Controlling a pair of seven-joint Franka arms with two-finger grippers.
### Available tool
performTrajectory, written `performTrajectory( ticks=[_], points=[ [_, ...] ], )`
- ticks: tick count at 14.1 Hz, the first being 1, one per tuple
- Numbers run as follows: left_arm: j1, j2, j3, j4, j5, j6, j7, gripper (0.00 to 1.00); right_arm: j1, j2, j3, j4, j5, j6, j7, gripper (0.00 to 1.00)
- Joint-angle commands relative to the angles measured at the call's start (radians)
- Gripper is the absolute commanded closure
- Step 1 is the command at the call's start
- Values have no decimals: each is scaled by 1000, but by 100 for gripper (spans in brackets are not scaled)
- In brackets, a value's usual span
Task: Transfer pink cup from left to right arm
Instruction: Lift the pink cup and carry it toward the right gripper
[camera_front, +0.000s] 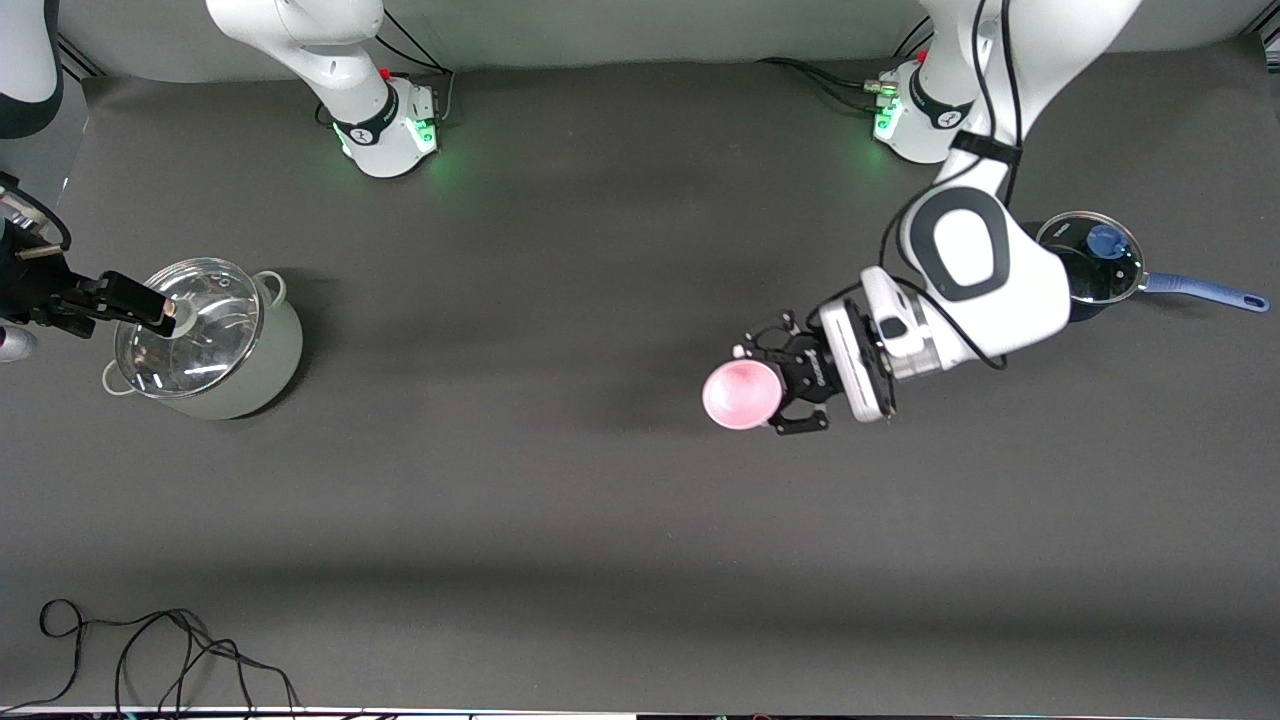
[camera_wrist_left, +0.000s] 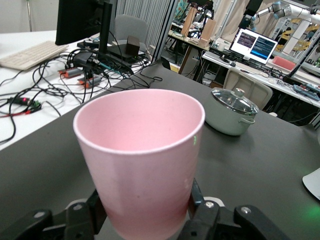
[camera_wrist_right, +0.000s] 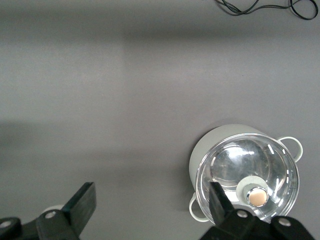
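Holding pink cup (camera_front: 740, 395) aloft, left hand (camera_front: 775, 390) level.

Left hand (camera_front: 778, 392) clamped, wrist horizontal; right hand (camera_wrist_right: 150, 210) spread.

My arms are glossy white shells with dark joint bands, and green lights glow at both bases. Black cables trail along my left arm (camera_front: 985, 270). My left claw (camera_front: 775, 385) is black open linkage with silver screws; my right claw (camera_front: 165, 312) has straight black bars.
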Motion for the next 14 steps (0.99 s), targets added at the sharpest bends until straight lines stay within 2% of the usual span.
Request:
performTrajectory(
  ticks=[1, 4, 6, 8, 11, 14],
  points=[
    [-62, -73, -34, -34, -12, 97, 26, 65, 7, 9, -4, 23, -4, -13, 20, 0],
    [-135, -96, -54, -32, -12, 194, 145, 65, 13, 9, 2, 28, 4, -14, 182, 0],
    [-174, -102, -86, -23, -17, 253, 146, 65, 18, 9, 9, 31, 77, -14, 340, 0],
    [-185, -95, -147, -9, -17, 349, 146, 65, 48, 9, 9, 33, 122, -14, 487, 0],
    [-186, -92, -160, -4, -24, 363, 144, 64, 119, 9, 9, 31, 188, -19, 766, 0],
    [-183, -90, -161, -4, -26, 363, 139, 64, 220, 12, 9, 52, 289, -16, 1105, 0]
  ],
)
